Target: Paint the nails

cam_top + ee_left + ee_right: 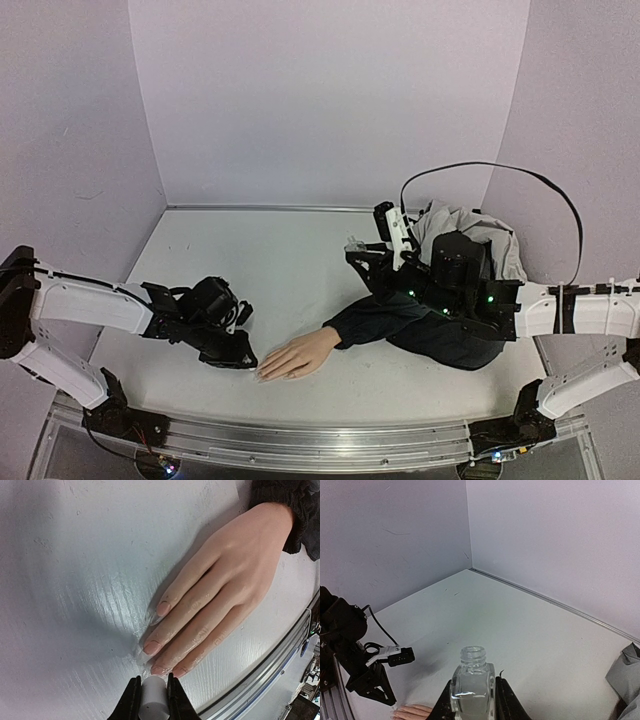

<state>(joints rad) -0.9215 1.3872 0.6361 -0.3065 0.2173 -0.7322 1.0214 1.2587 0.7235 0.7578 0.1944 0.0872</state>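
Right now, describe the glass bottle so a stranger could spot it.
Find the right arm, above the dark sleeve on the table's right. The right gripper clamps a small bottle, upright, mouth open. It alone is clear glass; the left gripper holds a white cylinder.

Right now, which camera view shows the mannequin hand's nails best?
The left wrist view: the nails lie close up, each one distinct. The top external view shows the mannequin hand whole, its nails too small to tell. The right wrist view catches only fingertips at its bottom edge.
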